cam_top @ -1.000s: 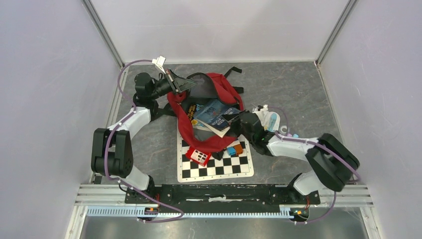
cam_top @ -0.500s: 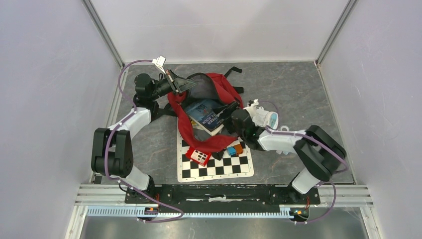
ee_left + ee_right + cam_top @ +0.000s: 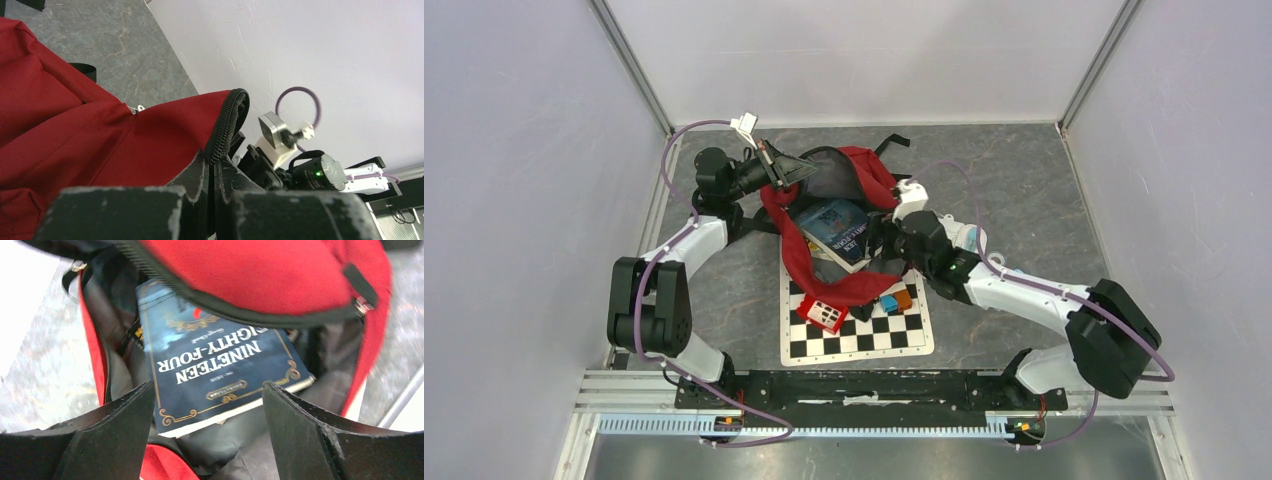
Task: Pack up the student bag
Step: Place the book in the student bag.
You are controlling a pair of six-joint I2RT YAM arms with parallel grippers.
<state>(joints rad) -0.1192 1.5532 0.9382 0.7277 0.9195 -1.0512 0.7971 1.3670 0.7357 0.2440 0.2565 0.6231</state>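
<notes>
The student bag (image 3: 809, 268), a red backpack with grey lining, lies open in the middle of the table. My left gripper (image 3: 786, 168) is shut on the black zipper edge (image 3: 227, 125) of the bag's opening and holds it lifted. Inside the bag lies a dark blue book (image 3: 832, 226) titled Nineteen Eighty-Four (image 3: 220, 367), resting on the grey lining. My right gripper (image 3: 207, 390) hovers open just over the book's near edge, with nothing between its fingers. From above, the right gripper (image 3: 879, 240) sits at the bag's right rim.
A chessboard mat (image 3: 864, 335) lies in front of the bag, partly under it. On it sit a red and white block (image 3: 824, 314) and small blue and orange blocks (image 3: 896, 298). A white and blue object (image 3: 972, 238) lies behind the right arm.
My right gripper has opened and let go of the book, which now lies deeper in the bag. The right wrist has turned nearly in place at the bag's right rim. The left arm has not moved.
</notes>
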